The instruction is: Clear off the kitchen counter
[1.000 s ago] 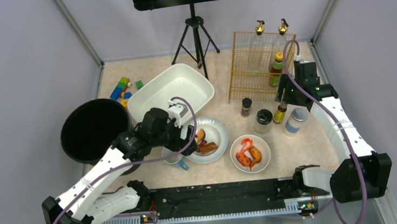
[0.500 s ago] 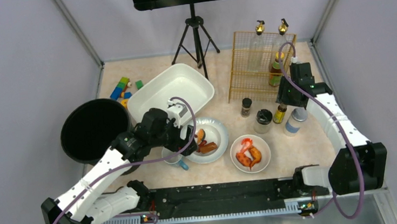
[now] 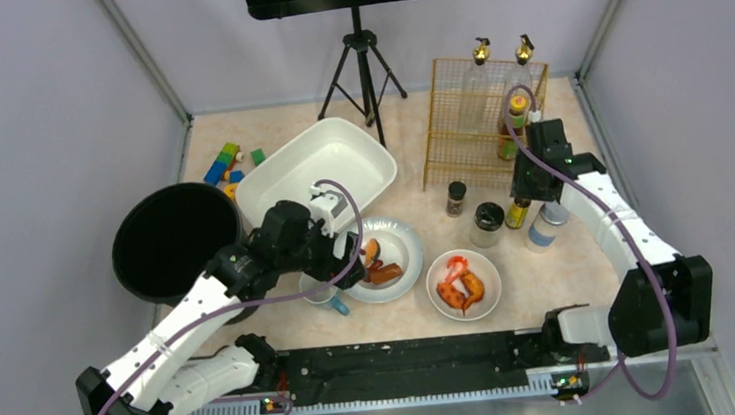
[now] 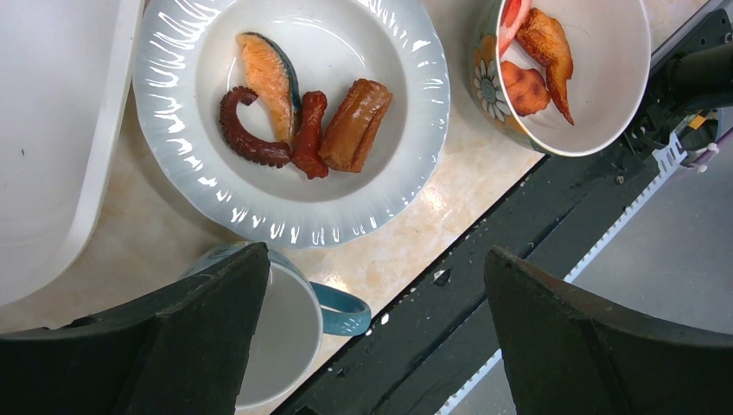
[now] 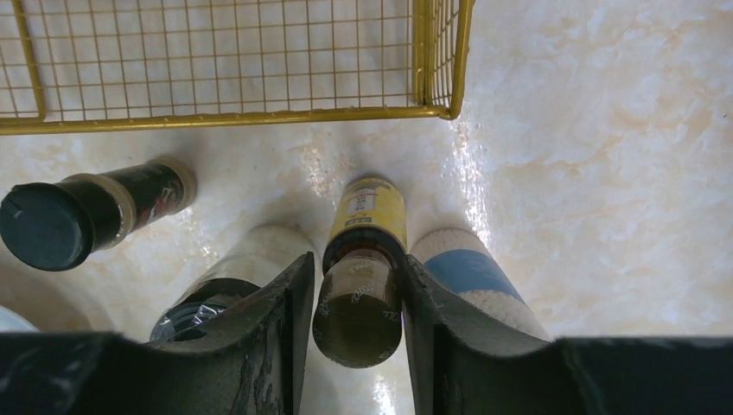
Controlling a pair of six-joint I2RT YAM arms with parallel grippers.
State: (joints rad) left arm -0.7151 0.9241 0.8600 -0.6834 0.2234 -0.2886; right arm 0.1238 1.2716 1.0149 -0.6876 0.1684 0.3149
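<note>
Right arm has come down a little, so the right gripper (image 5: 356, 264) now straddles a yellow bottle (image 5: 367, 212) standing near the right edge, just in front of the wire rack (image 5: 216, 60) at the back right corner. Its fingers (image 5: 294, 303) lie against both sides of the cap, no gap showing. Left gripper (image 4: 376, 252) has not shifted: it hangs over a mug (image 4: 281, 346) near the front edge, fingers wide apart, holding nothing.

Clearing looks barely begun. The kitchen counter (image 3: 570, 270) carries a plate (image 4: 173, 164) of food, a bowl (image 4: 605, 95), a dark-lidded jar (image 5: 52, 226) and toy blocks (image 3: 224, 165) at the back left corner, while the white tub (image 3: 320, 166) seems empty.

Only the right wrist view shows the cap between the fingers; from above the gripper hides it. Only the top view shows the blocks and the black bin (image 3: 171, 243) by the left edge
</note>
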